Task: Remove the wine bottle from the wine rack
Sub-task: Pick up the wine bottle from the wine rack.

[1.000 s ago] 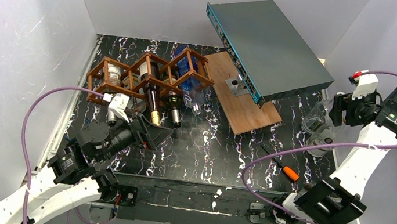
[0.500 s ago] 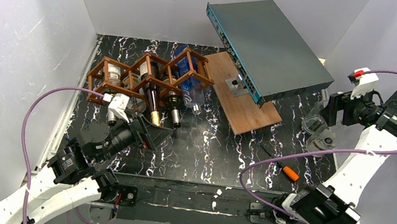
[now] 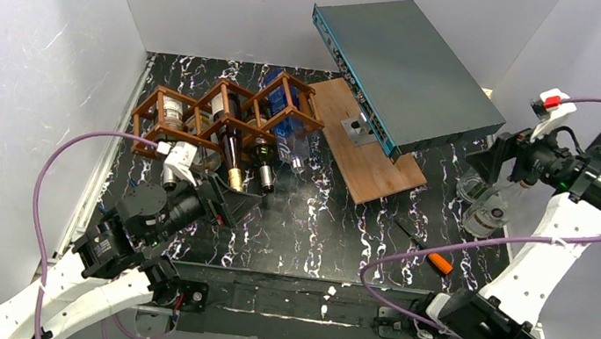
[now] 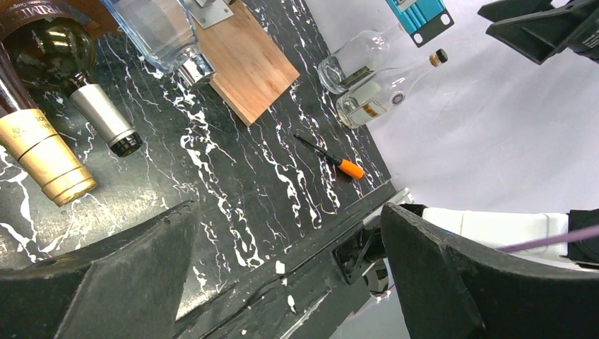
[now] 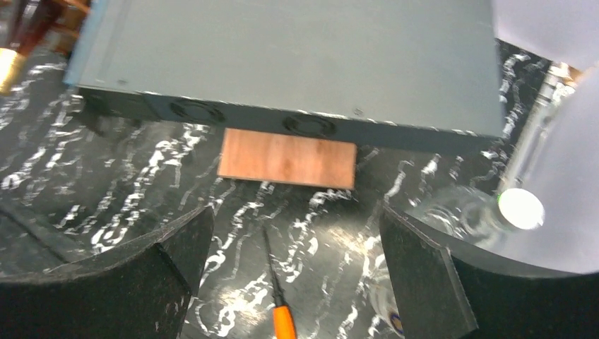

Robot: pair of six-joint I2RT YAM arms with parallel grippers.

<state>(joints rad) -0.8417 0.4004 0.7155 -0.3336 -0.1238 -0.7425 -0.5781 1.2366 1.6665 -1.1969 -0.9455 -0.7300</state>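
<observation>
The reddish-brown lattice wine rack (image 3: 216, 113) stands at the left rear of the table. Dark wine bottles lie in it, one with a gold cap (image 3: 235, 176) (image 4: 44, 154) and one with a silver cap (image 3: 264, 175) (image 4: 101, 117). A clear bottle (image 3: 290, 146) (image 4: 161, 32) lies in its right cell. My left gripper (image 3: 239, 205) (image 4: 282, 261) is open and empty, just in front of the gold-capped neck and not touching it. My right gripper (image 3: 486, 163) (image 5: 289, 268) is open and empty, raised at the far right.
A flat wooden board (image 3: 371, 148) (image 5: 286, 159) lies mid-table with a grey box (image 3: 404, 69) (image 5: 282, 63) tilted over it. An orange-handled screwdriver (image 3: 431, 254) (image 5: 281, 311) lies front right. Two clear bottles (image 3: 483, 204) (image 4: 364, 74) stand under the right gripper.
The right arm has risen and its wrist has swung out, carrying the open gripper a little to the left. The left arm and the bottles have not moved.
</observation>
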